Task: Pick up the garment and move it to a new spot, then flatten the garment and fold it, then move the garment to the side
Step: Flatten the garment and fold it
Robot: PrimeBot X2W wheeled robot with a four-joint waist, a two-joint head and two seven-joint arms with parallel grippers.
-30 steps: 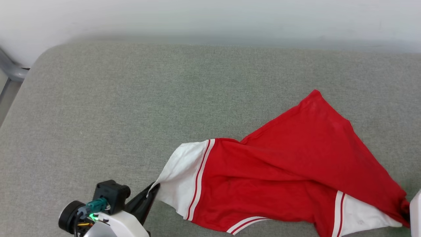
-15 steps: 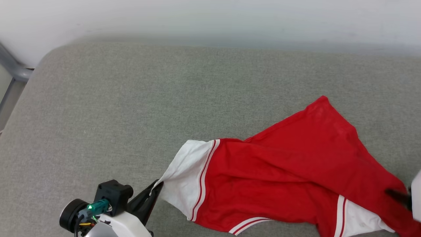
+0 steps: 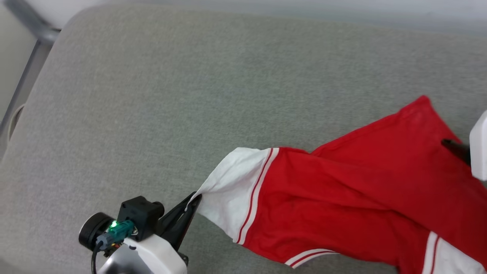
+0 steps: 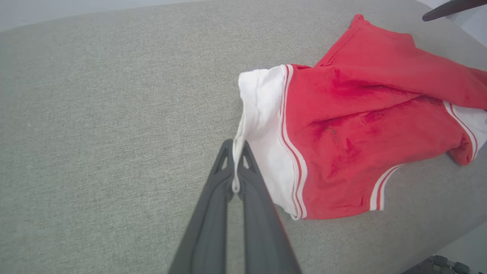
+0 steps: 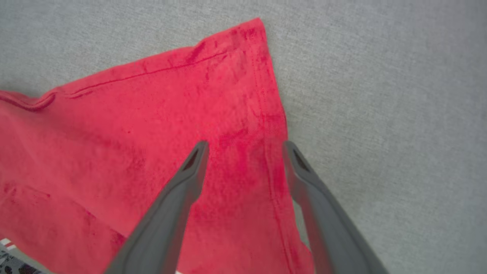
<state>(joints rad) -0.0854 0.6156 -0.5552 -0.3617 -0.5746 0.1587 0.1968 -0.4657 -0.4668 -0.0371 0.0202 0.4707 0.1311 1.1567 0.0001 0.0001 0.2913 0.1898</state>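
The left tool (image 4: 235,148) clamps the white sleeve hem of the garment (image 3: 342,198) — it lies across the grey table (image 3: 152,95), long axis left to right, red corner pointing up-right — beneath the right tool (image 5: 245,146), spread wide, gripping nothing.

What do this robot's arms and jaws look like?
The jaws are two long, slim, dark grey fingers tapering to slotted tips. The left wrist has a glossy white shell carrying a black boxy block, a round black cap, a teal plug with a green light and thin cables. The right arm shows white casing.
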